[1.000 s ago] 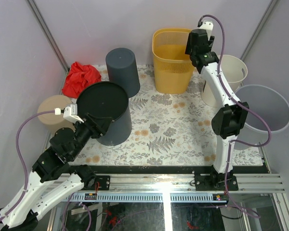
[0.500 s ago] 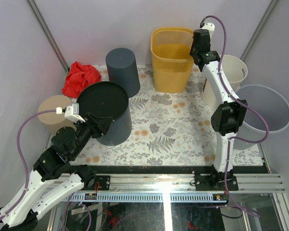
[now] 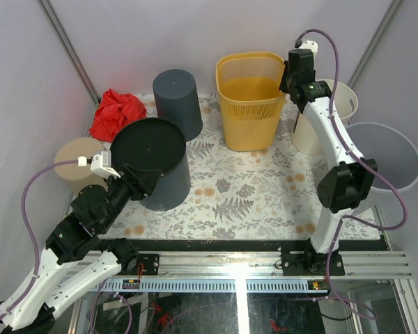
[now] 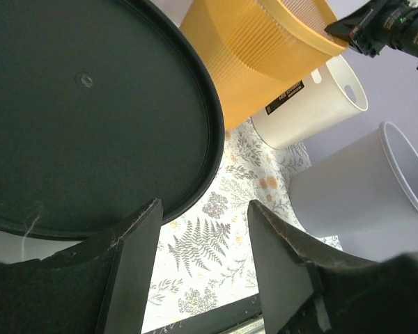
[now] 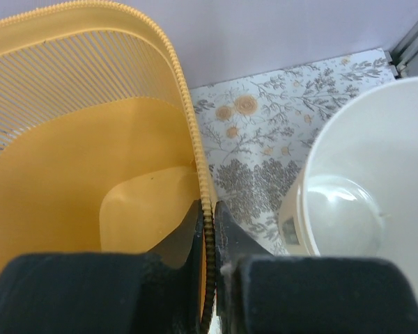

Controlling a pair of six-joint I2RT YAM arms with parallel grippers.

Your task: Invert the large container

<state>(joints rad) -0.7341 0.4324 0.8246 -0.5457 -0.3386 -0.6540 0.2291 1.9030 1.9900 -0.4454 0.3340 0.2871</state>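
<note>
One yellow slatted plastic basket (image 3: 251, 104), caught by its rim at the back of the table.
Stands on the floral table mat (image 3: 251, 188), just beside the white plastic bin (image 3: 334, 104). Right gripper (image 5: 207, 217), spread wide a second ago, now pinches the basket's right rim, jaws almost together. The basket has since shifted but still looks upright, so the flip seems not yet begun. Left gripper (image 4: 203, 209) hangs parted, holding nothing, by the black round upturned tub (image 4: 90, 118).
</note>
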